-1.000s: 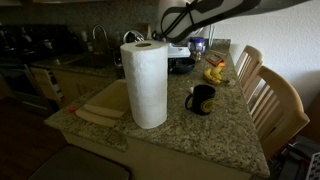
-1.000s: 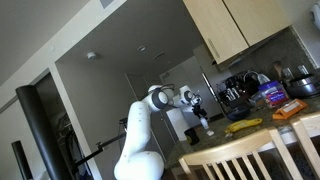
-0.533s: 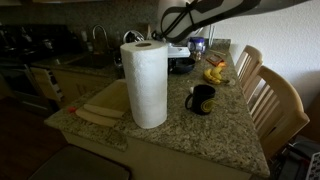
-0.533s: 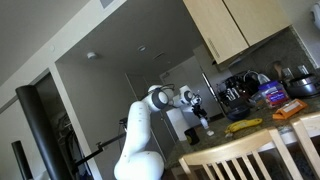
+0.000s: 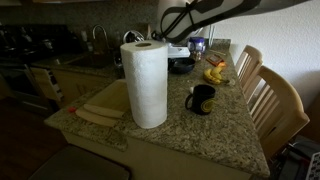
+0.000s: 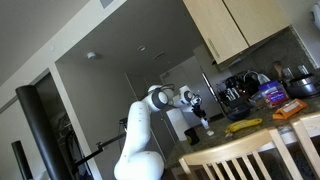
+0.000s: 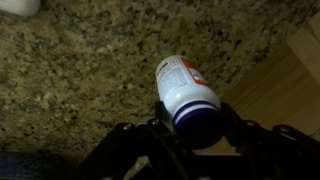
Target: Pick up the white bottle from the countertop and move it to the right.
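Arm point(image 6: 140, 135): white, elbow bent, reaching out level.
Gripper point(image 7: 195, 122): raised near the back edge of the countertop point(image 5: 215, 125), jaws pressed on the white bottle point(image 7: 185, 88).

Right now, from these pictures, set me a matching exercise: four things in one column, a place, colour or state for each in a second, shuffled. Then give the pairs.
Things
1. white bottle
2. paper towel roll
3. mug
4. bananas

Place, colour or state
A. yellow, lying on the countertop near the chairs
B. held between the fingers of the gripper
C. black, with a handle, standing on the countertop
D. the tallest thing standing upright on the countertop

Pairs: 1-B, 2-D, 3-C, 4-A.
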Robot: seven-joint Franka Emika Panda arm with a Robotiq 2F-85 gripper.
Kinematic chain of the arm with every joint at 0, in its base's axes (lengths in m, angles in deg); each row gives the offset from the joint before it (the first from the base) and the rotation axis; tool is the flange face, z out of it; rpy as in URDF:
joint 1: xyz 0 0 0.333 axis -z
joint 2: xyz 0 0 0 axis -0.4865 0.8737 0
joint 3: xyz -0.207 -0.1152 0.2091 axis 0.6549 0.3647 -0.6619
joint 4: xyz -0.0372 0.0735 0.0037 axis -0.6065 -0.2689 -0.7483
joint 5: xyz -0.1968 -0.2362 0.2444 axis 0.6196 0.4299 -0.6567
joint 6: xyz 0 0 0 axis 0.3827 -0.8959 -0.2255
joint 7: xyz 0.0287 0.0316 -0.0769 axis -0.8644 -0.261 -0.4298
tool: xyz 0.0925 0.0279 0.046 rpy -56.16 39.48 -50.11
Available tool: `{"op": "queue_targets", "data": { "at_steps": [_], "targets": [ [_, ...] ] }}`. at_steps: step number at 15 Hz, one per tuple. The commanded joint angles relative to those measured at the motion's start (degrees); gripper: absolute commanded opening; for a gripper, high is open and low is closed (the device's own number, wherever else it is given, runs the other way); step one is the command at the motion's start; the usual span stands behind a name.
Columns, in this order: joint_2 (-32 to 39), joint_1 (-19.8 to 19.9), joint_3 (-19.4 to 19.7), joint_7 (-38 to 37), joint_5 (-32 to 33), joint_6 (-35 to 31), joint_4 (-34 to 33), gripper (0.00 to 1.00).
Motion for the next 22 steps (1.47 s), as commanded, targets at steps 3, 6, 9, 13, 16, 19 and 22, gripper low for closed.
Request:
{"op": "queue_targets", "data": {
  "at_steps": [3,6,9,13,16,19,22],
  "targets": [
    [-0.72,0.22,-0.16,0.83,0.05,-0.62,1.23,0.3],
    [-1.56,-0.48,1.21,-1.8,1.59,-3.38,2.25,0.3],
    [-5.23,-2.34,4.51,-9.2,6.76,-10.83,4.52,0.3],
    [-12.3,-5.54,8.98,-21.44,17.13,-16.31,7.59,0.3],
    [-17.32,-7.45,10.53,-32.9,27.14,-6.28,7.2,0.3],
    [-22.0,-7.97,10.52,-33.77,24.38,6.97,7.5,0.3],
    [-25.08,-2.84,5.42,-34.17,22.44,16.79,7.02,0.3]
  ]
}}
